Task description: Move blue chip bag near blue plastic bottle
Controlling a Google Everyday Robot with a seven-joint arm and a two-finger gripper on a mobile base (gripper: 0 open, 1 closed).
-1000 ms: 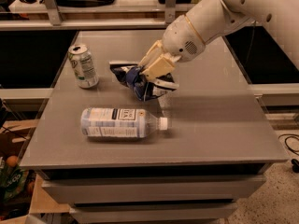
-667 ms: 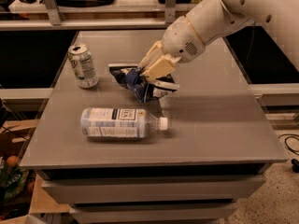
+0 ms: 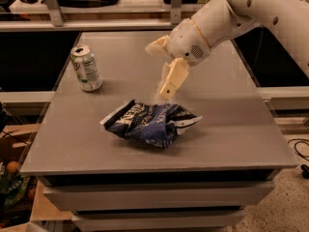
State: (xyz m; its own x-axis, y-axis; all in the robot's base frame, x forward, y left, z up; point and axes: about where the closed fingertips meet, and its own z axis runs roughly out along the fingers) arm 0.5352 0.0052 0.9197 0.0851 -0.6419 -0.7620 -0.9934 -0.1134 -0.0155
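Observation:
The blue chip bag lies crumpled on the grey table, near the front middle. It is dark navy with white lettering and white edges. My gripper hangs just above the bag's back edge. It is open and empty, with one cream finger pointing down at the bag and the other spread up and to the left. The blue plastic bottle does not show anywhere. I cannot tell whether it is under the bag.
A green-white soda can stands upright at the table's left side. The white arm reaches in from the upper right. Shelving and clutter stand behind the table, and boxes lie on the floor at the left.
The gripper has let go of the chip bag and opened. The bag now lies where the bottle lay, and the bottle is no longer visible.

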